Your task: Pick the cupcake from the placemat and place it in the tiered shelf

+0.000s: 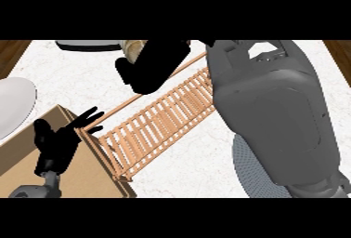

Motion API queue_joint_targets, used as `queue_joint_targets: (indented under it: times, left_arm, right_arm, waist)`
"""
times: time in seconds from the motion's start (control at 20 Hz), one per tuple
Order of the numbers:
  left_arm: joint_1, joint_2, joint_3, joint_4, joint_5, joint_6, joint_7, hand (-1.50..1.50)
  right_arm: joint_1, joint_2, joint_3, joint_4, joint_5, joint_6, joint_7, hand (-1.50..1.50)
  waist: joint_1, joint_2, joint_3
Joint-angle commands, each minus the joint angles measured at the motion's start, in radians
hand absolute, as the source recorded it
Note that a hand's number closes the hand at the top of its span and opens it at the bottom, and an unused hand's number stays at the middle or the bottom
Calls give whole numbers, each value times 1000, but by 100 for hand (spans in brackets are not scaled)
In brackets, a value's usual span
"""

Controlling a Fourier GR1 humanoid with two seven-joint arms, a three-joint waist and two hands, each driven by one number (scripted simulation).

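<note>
The cupcake (134,49) sits at about eleven o'clock in the view, showing only as a pale cream edge, and the right hand (152,67) is curled round it, hiding most of it; it is off the placemat (248,173), whose grey dotted edge peeks out at about five o'clock from under the right forearm (274,116). From the hand, the tiered shelf (161,122) lies just toward five o'clock: its slatted wooden top runs as a long strip from seven o'clock up to one o'clock, and the hand with the cupcake hangs over its upper left rail, seemingly just beside rather than over the middle of the slats. Judging from this, the carry is nearly done and what remains is a short shift across the shelf's narrow width and a lowering, so the cupcake lands on the slats and not on the rail. The right hand is plainly the nearer one. The left hand (60,139) rests at about eight o'clock, fingers spread and straight, over a brown box (24,158) beside the shelf's lower end. A white plate (14,109) lies at nine o'clock on the marble counter (75,79), and a grey dish (87,45) shows at the top edge
</note>
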Motion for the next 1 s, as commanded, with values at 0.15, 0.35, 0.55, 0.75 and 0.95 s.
queue_joint_targets:
  times: [0.15,0.35,0.55,0.75,0.95]
  left_arm:
    - [31,-46,42,86,26,37,13,0]
    - [27,-45,47,120,33,10,-22,0]
    - [10,-34,29,32,32,22,65,0]
    - [14,-34,34,40,30,33,78,0]
    - [8,-44,38,80,28,34,47,0]
  right_arm:
    - [8,-32,-27,20,-17,28,-85,150]
    - [-11,-10,34,93,53,7,-106,150]
    - [-43,42,-96,132,-3,-101,-39,150]
    - [-45,18,-193,110,-80,-88,12,-150]
    - [-63,45,-247,92,-188,-161,37,-150]
  waist:
    - [-13,5,-14]
    - [-9,9,-15]
    - [-2,6,-14]
    - [-12,4,-14]
    - [-12,5,-14]
